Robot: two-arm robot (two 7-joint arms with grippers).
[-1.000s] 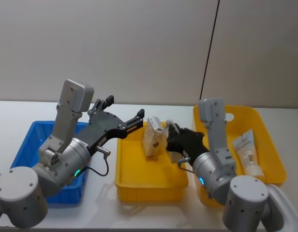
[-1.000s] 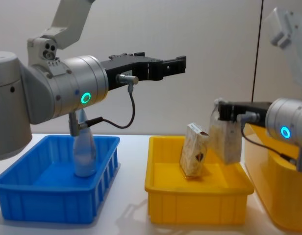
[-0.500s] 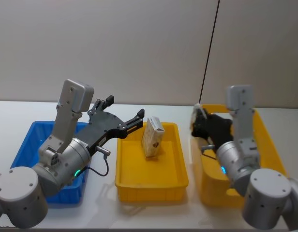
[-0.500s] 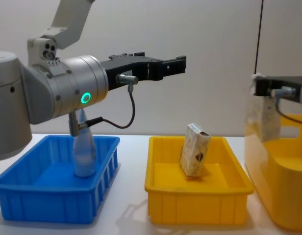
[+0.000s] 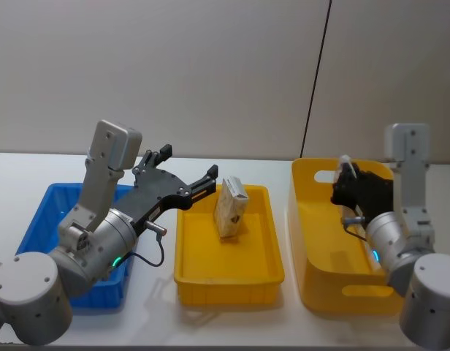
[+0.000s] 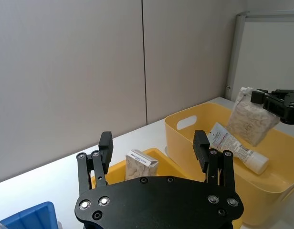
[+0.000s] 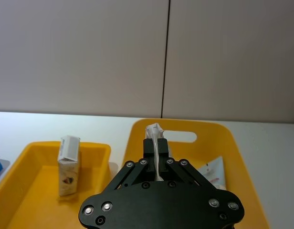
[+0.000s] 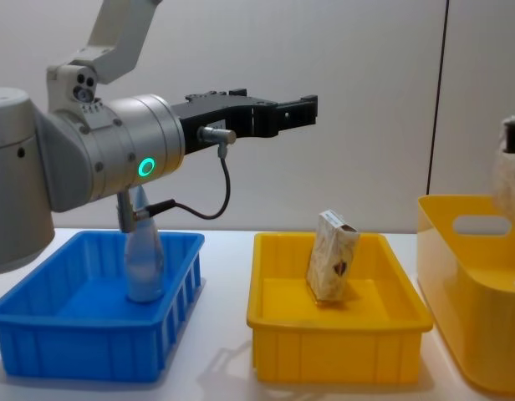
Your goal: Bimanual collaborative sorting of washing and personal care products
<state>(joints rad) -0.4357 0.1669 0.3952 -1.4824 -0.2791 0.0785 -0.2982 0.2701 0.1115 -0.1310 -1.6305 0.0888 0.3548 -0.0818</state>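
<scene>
One beige speckled carton [image 5: 231, 207] stands tilted in the shallow yellow tray [image 5: 226, 281]. My right gripper [image 5: 347, 179] is shut on a second beige carton [image 6: 251, 120] and holds it in the air over the tall yellow bin [image 5: 334, 292]. At the bottom of that bin lies the pale tube [image 6: 237, 149]. The slim clear bottle [image 8: 143, 251] stands upright in the blue bin [image 8: 40, 334]. Raised between the blue bin and the tray, my left gripper [image 5: 187, 164] is open and holds nothing.
The three bins stand in a row on a white table [image 5: 13, 175], blue on the left, shallow yellow in the middle, tall yellow on the right. A grey wall rises close behind. The tall bin has a handle cutout [image 8: 477, 224] in its end wall.
My right gripper has carried its carton from over the shallow tray rightward to above the tall yellow bin. The left arm and the other carton have not moved.
</scene>
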